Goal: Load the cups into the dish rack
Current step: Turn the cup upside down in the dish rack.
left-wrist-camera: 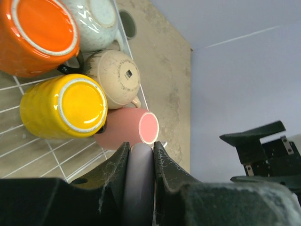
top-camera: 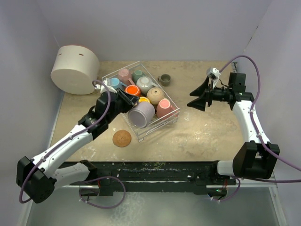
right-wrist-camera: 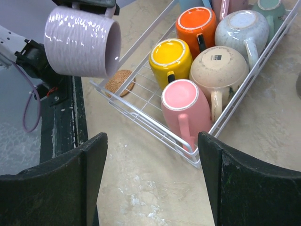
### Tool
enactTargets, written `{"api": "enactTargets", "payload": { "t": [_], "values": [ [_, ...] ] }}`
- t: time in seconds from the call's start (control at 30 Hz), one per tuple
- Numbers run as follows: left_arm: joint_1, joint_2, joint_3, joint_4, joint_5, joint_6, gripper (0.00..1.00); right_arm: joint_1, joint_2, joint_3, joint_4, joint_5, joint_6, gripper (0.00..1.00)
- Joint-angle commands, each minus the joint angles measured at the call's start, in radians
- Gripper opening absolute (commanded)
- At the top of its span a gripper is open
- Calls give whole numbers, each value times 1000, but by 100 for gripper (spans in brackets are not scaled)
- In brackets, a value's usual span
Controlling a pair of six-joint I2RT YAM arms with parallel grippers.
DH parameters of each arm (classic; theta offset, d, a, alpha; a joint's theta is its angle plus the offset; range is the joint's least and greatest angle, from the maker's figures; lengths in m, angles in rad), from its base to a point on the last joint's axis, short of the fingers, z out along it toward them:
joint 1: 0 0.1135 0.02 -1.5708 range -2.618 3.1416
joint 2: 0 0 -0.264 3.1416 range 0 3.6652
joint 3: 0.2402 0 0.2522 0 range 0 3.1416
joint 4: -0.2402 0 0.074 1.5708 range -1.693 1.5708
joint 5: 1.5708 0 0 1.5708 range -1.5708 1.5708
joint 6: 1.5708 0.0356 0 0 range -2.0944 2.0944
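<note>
a: lilac mug [top-camera: 141,114] first. where?
b: up off the wire, lying on its side, over the near corner of the dish rack [right-wrist-camera: 146,89]. not set down yet.
a: held by?
b: left pincer [left-wrist-camera: 140,149], closed hard on a narrow lilac part. handle or wall, cannot tell.
a: right pincer [top-camera: 197,99]?
b: spread wide, nothing between the fingers [right-wrist-camera: 70,183]. hanging above the desk [top-camera: 202,136], right of the rack and clear of it, pointed toward it.
a: inside the rack?
b: orange mug [top-camera: 132,90], yellow mug [top-camera: 144,100], beige mug [top-camera: 155,95] and pink mug [top-camera: 163,108], all bases up, packed close together in the near half. handles of the pink and beige ones turned toward the right pincer. speckled pale mug [top-camera: 144,84] right beside the beige one. farther back, teal mug [top-camera: 137,74], second pink mug [top-camera: 123,74] and light blue mug [top-camera: 114,82].
a: outside the rack?
b: olive-grey mug [top-camera: 164,80], upright on the desk, just beside the rack's far right side.
a: other clutter?
b: cork coaster [top-camera: 122,138], flat on the desk near the rack's near corner, just below the raised lilac mug in the top view. big white round container [top-camera: 74,69] at the far left corner, by the wall.
</note>
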Motion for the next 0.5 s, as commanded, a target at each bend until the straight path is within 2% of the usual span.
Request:
{"api": "enactTargets", "payload": {
  "t": [0.0, 0.13, 0.47],
  "values": [
    [6, 37, 198, -206, -90, -113, 0, -3, -47, -4, 38, 13, -15, 79],
    [6, 110, 323, -400, -123, -141, 0, -4, -52, -6, 43, 19, -14, 79],
    [36, 181, 394, -523, -115, -234, 0, -4, -56, -9, 48, 21, -15, 79]
  ]
}}
